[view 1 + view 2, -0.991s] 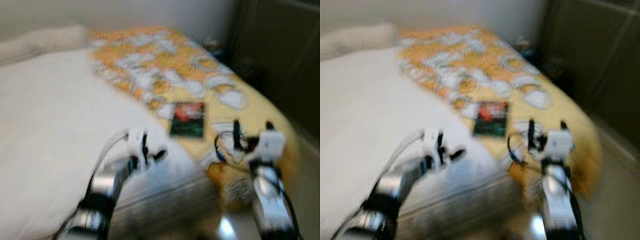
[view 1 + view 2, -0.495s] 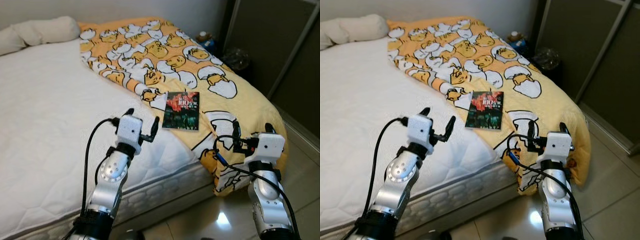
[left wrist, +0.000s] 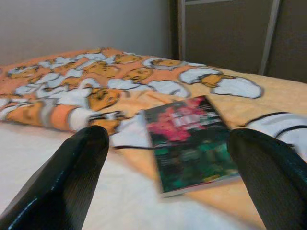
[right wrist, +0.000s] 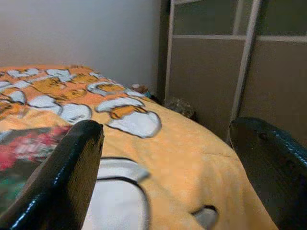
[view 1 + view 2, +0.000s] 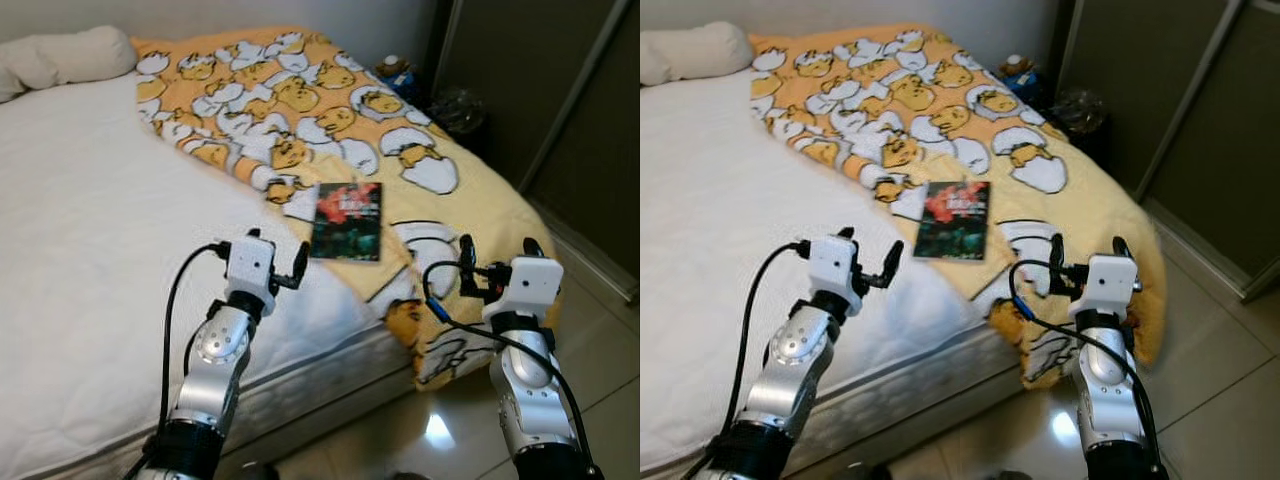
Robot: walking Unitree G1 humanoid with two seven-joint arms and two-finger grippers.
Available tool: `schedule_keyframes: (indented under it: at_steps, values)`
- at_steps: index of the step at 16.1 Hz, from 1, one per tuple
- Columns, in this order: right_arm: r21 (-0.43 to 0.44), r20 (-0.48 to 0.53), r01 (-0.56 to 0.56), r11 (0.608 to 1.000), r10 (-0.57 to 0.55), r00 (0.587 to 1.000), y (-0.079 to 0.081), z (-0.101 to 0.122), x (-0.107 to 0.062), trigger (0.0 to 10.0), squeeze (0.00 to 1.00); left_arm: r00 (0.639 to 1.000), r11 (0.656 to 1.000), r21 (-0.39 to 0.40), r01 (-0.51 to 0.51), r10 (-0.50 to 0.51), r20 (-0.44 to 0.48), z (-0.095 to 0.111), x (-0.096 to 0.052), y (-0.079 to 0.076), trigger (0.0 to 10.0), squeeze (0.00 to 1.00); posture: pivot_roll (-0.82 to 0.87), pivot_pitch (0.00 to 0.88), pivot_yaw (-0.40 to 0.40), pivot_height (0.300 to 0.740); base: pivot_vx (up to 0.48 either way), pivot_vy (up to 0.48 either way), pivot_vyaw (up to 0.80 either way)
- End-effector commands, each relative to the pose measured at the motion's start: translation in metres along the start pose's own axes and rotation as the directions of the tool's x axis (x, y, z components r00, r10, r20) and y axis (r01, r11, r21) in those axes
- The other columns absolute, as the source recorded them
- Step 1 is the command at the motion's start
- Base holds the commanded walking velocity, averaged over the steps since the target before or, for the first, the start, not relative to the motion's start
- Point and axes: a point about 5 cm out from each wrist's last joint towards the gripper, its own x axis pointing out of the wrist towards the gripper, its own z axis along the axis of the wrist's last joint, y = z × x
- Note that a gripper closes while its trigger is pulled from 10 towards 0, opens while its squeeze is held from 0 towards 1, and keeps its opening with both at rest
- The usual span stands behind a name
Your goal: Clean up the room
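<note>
A: What is the thing on the bed?

B: A book (image 5: 347, 220) — a dark cover with a red burst of colour near the top and greenish tones lower down, with pale lettering too small to read. It lies flat on the yellow duck-print blanket (image 5: 330, 120), right at the blanket's edge where it meets the white mattress (image 5: 90, 230).

A: And the left gripper (image 5: 275, 268)?

B: It hovers above the mattress near the bed's edge, just short of the book, its two black fingers (image 3: 72, 177) spread wide with nothing between them. From the left wrist view the book sits between the finger tips but beyond them, not touched.

A: The right gripper (image 5: 496, 263)?

B: Raised beside the corner of the bed, over the part of the blanket that hangs toward the tiled floor (image 5: 600, 330) — fingers (image 4: 67, 172) also parted wide and empty, touching nothing.

A: Anything else around?

B: A white pillow (image 5: 60, 58) at the head of the bed, and dark sliding wardrobe doors (image 5: 560, 90) to the robot's right.
</note>
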Motion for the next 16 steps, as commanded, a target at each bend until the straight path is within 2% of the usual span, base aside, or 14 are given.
schedule_keyframes:
  at_steps: [1, 3, 8, 9, 12, 14, 16]
  values:
    - [-0.005, -0.026, 0.008, 1.0, -0.008, 1.0, -0.005, -0.004, 0.001, 10.0, 0.0, 1.0, 1.0, 0.012, 0.016, -0.016, -0.017, -0.002, 0.002, -0.007, 10.0, 0.0, -0.07, 0.006, 0.04, 0.74, 0.0, -0.48, 0.0]
    - [-0.006, -0.034, 0.003, 1.0, -0.003, 0.999, -0.004, -0.004, 0.002, 10.0, 0.0, 0.999, 0.999, 0.032, 0.019, -0.017, -0.047, -0.004, 0.006, -0.01, 10.0, 0.0, -0.07, 0.003, 0.036, 0.74, 0.0, -0.48, 0.77]
    - [-0.002, -0.039, -0.001, 1.0, 0.0, 0.999, -0.004, -0.005, 0.004, 10.0, 0.0, 0.994, 0.999, 0.031, -0.017, 0.021, -0.109, -0.01, 0.012, -0.01, 10.0, 0.0, -0.07, 0.011, 0.033, 0.74, 0.0, 0.0, 0.74]
    - [0.014, -0.033, -0.014, 1.0, 0.015, 0.999, -0.001, -0.004, 0.004, 10.0, 0.0, 0.991, 0.996, 0.018, -0.087, 0.089, -0.095, -0.008, 0.013, -0.001, 10.0, 0.0, -0.07, 0.015, 0.033, 0.74, 0.0, 0.0, 0.68]
    - [0.021, -0.021, -0.044, 0.999, 0.044, 0.999, 0.006, -0.003, 0.004, 10.0, 0.0, 0.979, 0.982, -0.006, -0.188, 0.186, -0.085, -0.004, 0.018, 0.012, 10.0, 0.0, -0.07, 0.018, 0.033, 0.74, 0.0, 0.0, 0.66]
    - [0.01, -0.014, -0.061, 0.998, 0.061, 0.998, 0.009, -0.002, 0.006, 10.0, 0.0, 0.98, 0.984, -0.015, -0.176, 0.174, -0.097, -0.004, 0.02, 0.007, 10.0, 0.0, -0.07, 0.021, 0.024, 0.74, 0.0, 0.0, 0.64]
    - [0.02, -0.018, -0.053, 0.998, 0.054, 0.998, 0.008, -0.002, 0.007, 10.0, 0.0, 0.985, 0.989, 0.009, -0.145, 0.145, -0.093, -0.004, 0.019, 0.002, 10.0, 0.0, -0.07, 0.023, 0.024, 0.74, 0.0, 0.0, 0.0]
